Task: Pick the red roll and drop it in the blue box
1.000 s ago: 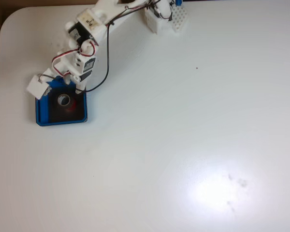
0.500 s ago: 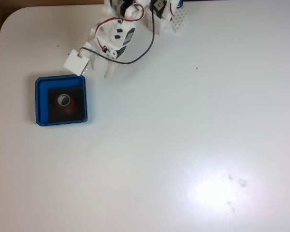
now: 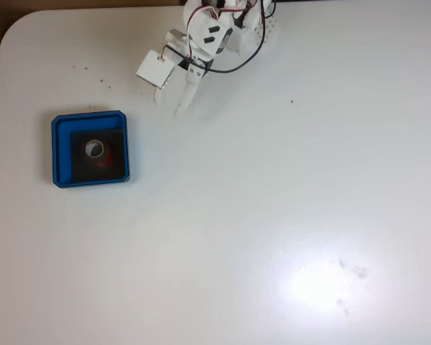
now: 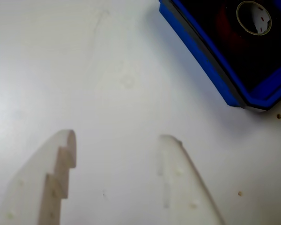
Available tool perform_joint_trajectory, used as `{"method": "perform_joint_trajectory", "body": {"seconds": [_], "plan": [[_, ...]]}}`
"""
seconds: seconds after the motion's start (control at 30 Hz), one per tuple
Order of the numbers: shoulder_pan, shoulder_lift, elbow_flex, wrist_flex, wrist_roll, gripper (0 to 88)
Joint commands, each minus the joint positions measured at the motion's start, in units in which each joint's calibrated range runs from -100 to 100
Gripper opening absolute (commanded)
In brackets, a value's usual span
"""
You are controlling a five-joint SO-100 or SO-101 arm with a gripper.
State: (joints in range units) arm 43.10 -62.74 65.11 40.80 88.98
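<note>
Where the table (image 3: 273, 215) meets its far edge in the fixed view, we list the gripper (image 3: 168, 105): fingers (image 4: 56, 178) spread apart, holding nothing, touching nothing. We list the red roll (image 3: 95, 151) inside the blue box (image 3: 61, 151), near the table's left edge, well apart from the gripper.

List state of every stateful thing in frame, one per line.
Roll: inside the box, lying flat on its floor, hollow centre up, ungripped.
Box: flat on the table, open, holding the roll.
Gripper: open, empty, over bare table, apart from the box.
</note>
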Motion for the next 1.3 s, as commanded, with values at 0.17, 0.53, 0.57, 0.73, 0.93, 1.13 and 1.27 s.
{"method": "perform_joint_trajectory", "body": {"seconds": [0.17,0.53,0.57,0.73,0.93,1.13,1.27], "plan": [[-5.73,-15.94,18.63,-8.96,-0.19,16.1],[-17.84,-29.73,30.49,-9.12,0.33,16.0],[-19.11,-30.57,31.29,-9.12,0.42,16.0],[-25.46,-34.16,34.71,-8.87,0.51,16.0],[-32.20,-34.58,34.80,-8.87,-0.02,16.0],[-39.24,-34.50,34.80,-8.46,-0.11,16.0],[-42.36,-34.50,34.80,-8.30,0.42,16.0]]}}
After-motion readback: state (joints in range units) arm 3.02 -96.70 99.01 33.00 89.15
